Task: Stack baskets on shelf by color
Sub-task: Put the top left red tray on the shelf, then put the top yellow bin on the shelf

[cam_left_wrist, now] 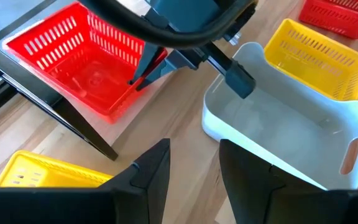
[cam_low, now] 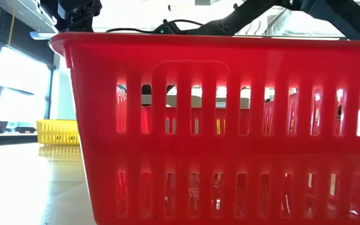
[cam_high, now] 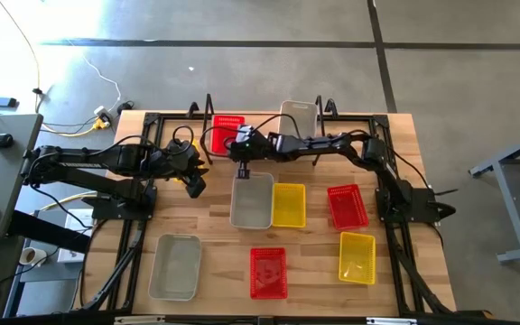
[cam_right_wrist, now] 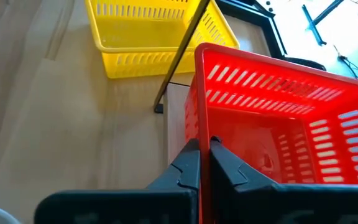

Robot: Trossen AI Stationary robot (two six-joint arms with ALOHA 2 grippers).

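My right gripper (cam_right_wrist: 204,155) is shut on a red basket (cam_high: 227,126) at the shelf (cam_high: 208,106) along the table's far edge. A grey-white basket (cam_high: 298,116) sits on the shelf to its right. A yellow basket (cam_right_wrist: 160,31) stands at the shelf's left end, mostly hidden under my left arm in the high view. My left gripper (cam_left_wrist: 194,168) hangs open above the table just left of the red basket and holds nothing. Further baskets lie on the table: grey-white (cam_high: 252,200), yellow (cam_high: 288,204), red (cam_high: 347,206). My right gripper pinches the red basket's side wall at its rim (cam_right_wrist: 201,124), close to a corner (cam_left_wrist: 143,78), one finger inside the basket and one outside. The fingers come slanting down from the table's right. The basket stays upright; whether its bottom rests on the shelf, I cannot tell.
Near the front edge lie a grey-white basket (cam_high: 175,266), a red one (cam_high: 268,271) and a yellow one (cam_high: 357,257). The red one fills most of the low view (cam_low: 230,125). Black arm frames run along both sides of the table.
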